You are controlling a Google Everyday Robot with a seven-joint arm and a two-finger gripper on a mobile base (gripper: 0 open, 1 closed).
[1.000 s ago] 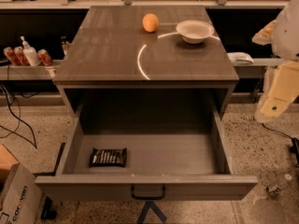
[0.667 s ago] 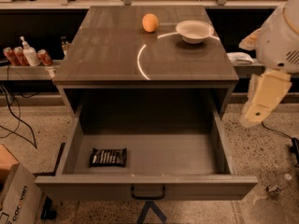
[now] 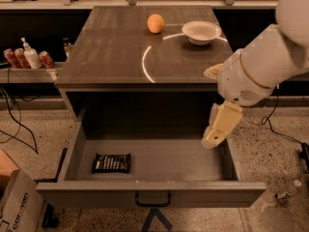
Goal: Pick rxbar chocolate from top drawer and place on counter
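The rxbar chocolate, a flat black bar with white lettering, lies on the floor of the open top drawer, near its front left. The counter is the dark glossy top above the drawer. My gripper hangs from the white arm over the right side of the drawer, pointing down, well to the right of the bar and apart from it. It holds nothing that I can see.
An orange round fruit and a white bowl stand at the back of the counter. Cans and a pump bottle sit on a low shelf at left. A cardboard box stands on the floor at lower left.
My arm has swung in from the right edge to the left and lower, bringing the gripper over the drawer's right side. The bar has not moved.
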